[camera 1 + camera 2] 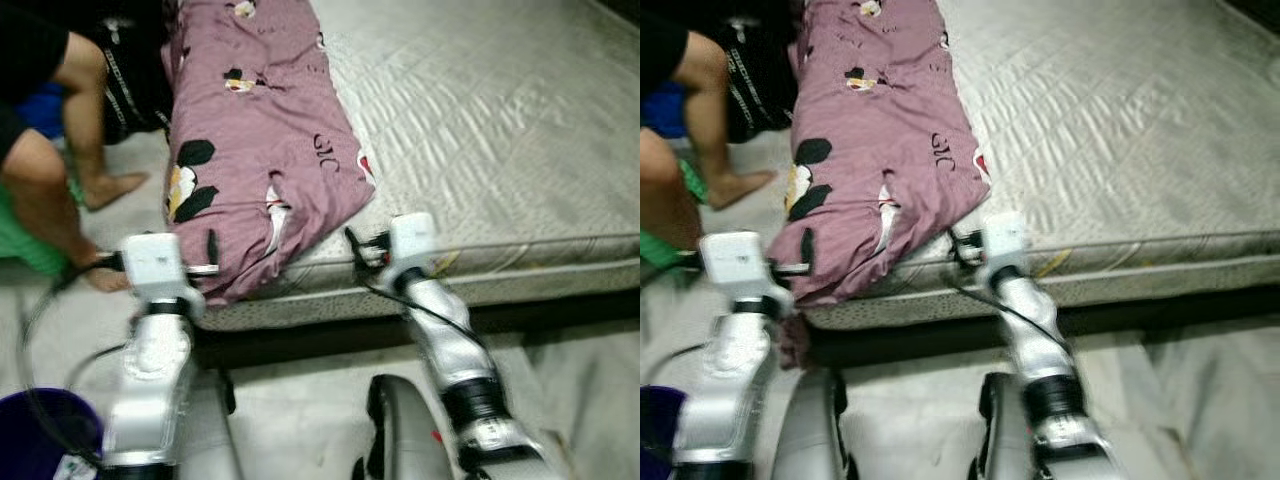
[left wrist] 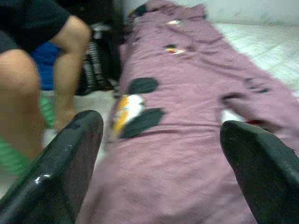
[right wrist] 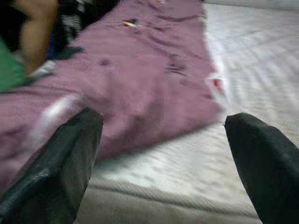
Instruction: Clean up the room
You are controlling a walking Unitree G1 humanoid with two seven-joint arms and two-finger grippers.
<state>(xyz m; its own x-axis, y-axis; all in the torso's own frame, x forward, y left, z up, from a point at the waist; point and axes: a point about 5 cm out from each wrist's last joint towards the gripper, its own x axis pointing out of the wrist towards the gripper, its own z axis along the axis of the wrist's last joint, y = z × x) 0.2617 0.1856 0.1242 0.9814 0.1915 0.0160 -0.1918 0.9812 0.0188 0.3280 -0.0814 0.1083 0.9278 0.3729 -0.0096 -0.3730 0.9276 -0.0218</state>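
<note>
While a mauve cotton blanket printed with black-and-white cartoon patches point(image 1: 262, 130) lies in a long heap along the left side of a bare grey quilted mattress point(image 1: 500, 130), its near end spilling over the mattress's front edge, the robot brings both arms up to it. That overhanging end is likely why the arms sit low: it is the easiest part to catch.

The left gripper point(image 1: 210, 262) is at the blanket's drooping near corner, its black fingers point(image 2: 60, 172) spread wide and holding nothing. The right gripper point(image 1: 358, 255) is at the blanket's opposite near corner, by the mattress edge, also splayed and empty. With one claw at each corner, the stance suggests a two-handed lift or fold, not yet begun.

Beyond the blanket's far-left side, a person's bare legs and foot point(image 1: 85, 150) stand on the floor, close enough to call for caution. Below the blanket, near the left arm, a dark purple plastic bucket point(image 1: 40, 440) sits on the floor.

The head cameras show both arms, the bucket and part of the mattress edge. The left wrist camera adds the blanket's print up close, framed between the fingers; the right wrist camera reveals where cloth ends and bare mattress begins.
</note>
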